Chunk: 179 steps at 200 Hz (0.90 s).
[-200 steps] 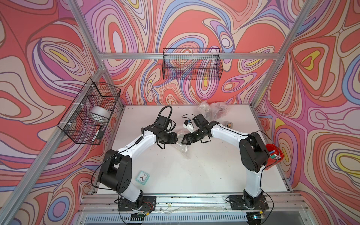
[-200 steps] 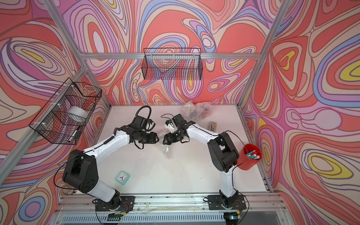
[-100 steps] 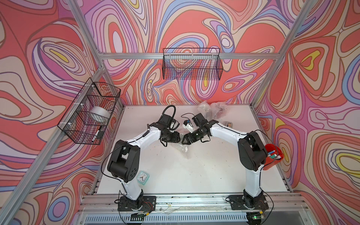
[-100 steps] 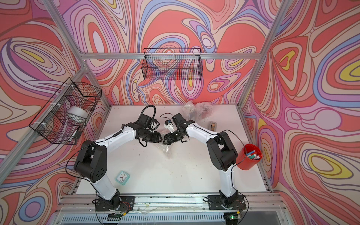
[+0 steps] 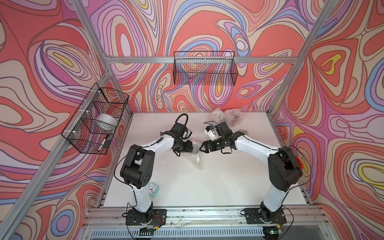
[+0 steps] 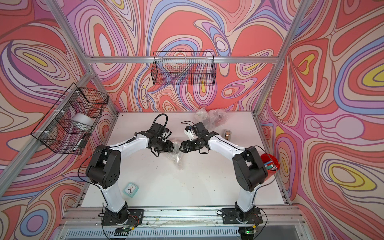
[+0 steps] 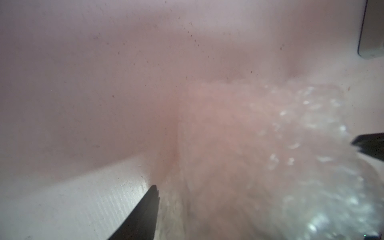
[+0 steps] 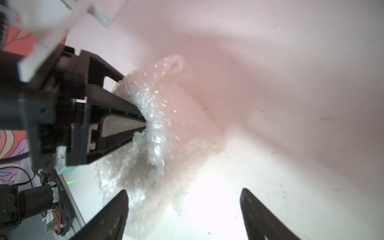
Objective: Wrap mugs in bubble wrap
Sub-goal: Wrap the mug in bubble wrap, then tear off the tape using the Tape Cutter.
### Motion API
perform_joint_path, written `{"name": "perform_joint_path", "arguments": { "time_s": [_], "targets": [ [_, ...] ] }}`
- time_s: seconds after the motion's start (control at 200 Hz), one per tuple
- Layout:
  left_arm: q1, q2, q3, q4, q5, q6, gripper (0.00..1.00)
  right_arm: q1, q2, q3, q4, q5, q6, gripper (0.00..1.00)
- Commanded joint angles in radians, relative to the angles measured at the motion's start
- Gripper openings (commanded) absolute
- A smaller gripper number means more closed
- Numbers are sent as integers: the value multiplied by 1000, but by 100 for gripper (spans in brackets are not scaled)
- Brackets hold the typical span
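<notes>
On the left wall in both top views, a wire basket (image 5: 83, 143) holds a white roll (image 5: 105, 122) and a marker (image 5: 103, 143). At the table's right edge, a red cup (image 6: 272, 174) holds markers (image 6: 269, 165). In mid-frame, the left gripper (image 5: 193, 148) clamps a bunched sheet of bubble wrap (image 5: 196, 159) that trails onto the table (image 5: 207, 187). The right gripper (image 5: 201, 148) stands wide open just beside the sheet, gripping nothing. 2 crumpled wrap bundles (image 5: 227, 116) lie at the table's upper edge. Whether mugs sit inside, I cannot tell.
</notes>
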Motion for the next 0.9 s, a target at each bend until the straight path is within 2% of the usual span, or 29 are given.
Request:
{"name": "perform_joint_path", "arguments": {
  "time_s": [0.0,0.105,0.18,0.305,0.426,0.626,0.761,0.891],
  "targets": [
    [4,17,-53,-52,-3,-105,55,-60,-141,-104,175,194,170,93],
    [3,8,-68,-54,16,-202,52,-138,-233,-195,188,315,232,95],
    [3,-8,-83,-57,5,-275,51,-240,-255,-197,111,216,240,94],
    [-5,-26,-112,-41,26,-381,50,-391,-228,-183,-32,169,227,67],
    [-33,-34,-102,-60,-1,-439,49,-553,-190,-219,36,-35,221,56],
    [-54,-23,-64,-79,-17,-440,48,-649,-63,-154,78,-127,185,44],
    [-55,-21,-55,-86,-19,-429,48,-674,22,-73,54,-167,147,40],
    [-55,-16,-46,-102,-26,-429,48,-680,82,-36,16,-156,132,36]
  ]
}}
